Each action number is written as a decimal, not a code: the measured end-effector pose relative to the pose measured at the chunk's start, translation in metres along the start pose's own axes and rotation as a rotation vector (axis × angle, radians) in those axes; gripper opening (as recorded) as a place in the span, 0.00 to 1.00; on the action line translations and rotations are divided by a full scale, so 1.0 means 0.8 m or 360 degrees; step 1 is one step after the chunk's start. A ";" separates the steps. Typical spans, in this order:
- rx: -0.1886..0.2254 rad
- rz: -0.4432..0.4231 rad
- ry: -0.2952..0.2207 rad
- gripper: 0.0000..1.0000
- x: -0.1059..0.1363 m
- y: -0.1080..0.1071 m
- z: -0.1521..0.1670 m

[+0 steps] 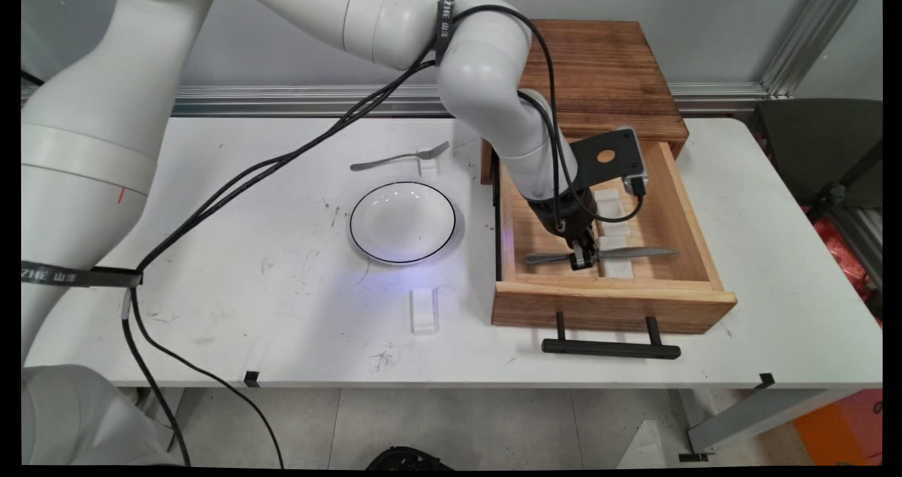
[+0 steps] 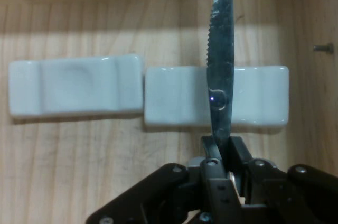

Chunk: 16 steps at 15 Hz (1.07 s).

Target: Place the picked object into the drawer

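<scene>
A metal table knife (image 1: 638, 253) lies across the floor of the open wooden drawer (image 1: 613, 301), its serrated blade (image 2: 222, 49) resting over a white rest (image 2: 253, 102). My gripper (image 1: 583, 257) is down inside the drawer and shut on the knife near where blade meets handle; the handle (image 1: 546, 258) sticks out to the left. In the hand view the two fingers (image 2: 240, 152) pinch the blade's base. A second white rest (image 2: 76, 92) lies beside the first, with nothing on it.
The drawer belongs to a brown wooden cabinet (image 1: 606, 68) at the back; its black handle (image 1: 610, 349) juts toward the table's near edge. A white black-rimmed plate (image 1: 402, 222), a fork (image 1: 402, 157) on a small rest, and another white rest (image 1: 424, 310) lie left of the drawer.
</scene>
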 end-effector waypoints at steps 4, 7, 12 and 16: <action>-0.0003 0.0004 0.0010 0.00 -0.002 0.000 0.005; -0.0002 0.0005 0.0016 0.00 -0.004 -0.001 0.008; 0.0002 0.0007 0.0021 0.00 -0.007 -0.003 0.013; -0.0002 0.0005 0.0021 0.00 -0.010 -0.003 0.017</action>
